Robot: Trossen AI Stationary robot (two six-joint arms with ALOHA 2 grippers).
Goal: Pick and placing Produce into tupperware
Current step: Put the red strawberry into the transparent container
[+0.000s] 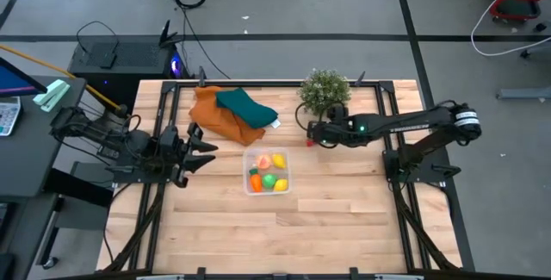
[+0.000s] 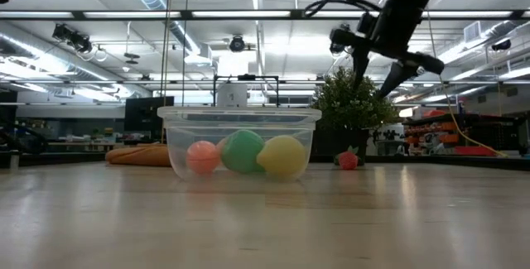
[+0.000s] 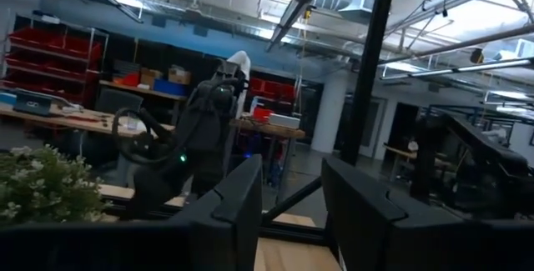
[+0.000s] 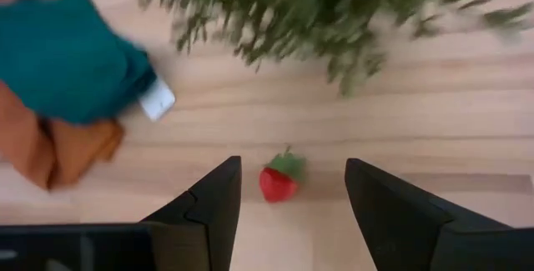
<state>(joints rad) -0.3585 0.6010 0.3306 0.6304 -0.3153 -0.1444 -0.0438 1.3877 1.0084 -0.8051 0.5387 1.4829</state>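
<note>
The clear tupperware point(image 1: 267, 172) point(image 2: 240, 141) stands at mid-table with several produce pieces in it: a peach one point(image 2: 201, 156), a green one point(image 2: 242, 151), two yellow ones point(image 2: 283, 156) and an orange one point(image 1: 256, 180). A small red strawberry point(image 4: 279, 179) point(image 2: 348, 160) lies on the wood near the potted plant. My right gripper point(image 4: 292, 168) point(image 2: 377, 79) hangs open above it, slanting down, with a finger on either side and no contact. My left gripper point(image 1: 205, 147) point(image 3: 292, 183) waits open at the table's left, with nothing between its fingers.
A bushy green potted plant point(image 1: 325, 90) stands just beyond the strawberry, close to my right gripper. An orange cloth with a teal cloth on top point(image 1: 232, 112) lies at the far left of the tub. Bare wood point(image 1: 275, 237) stretches toward the near edge.
</note>
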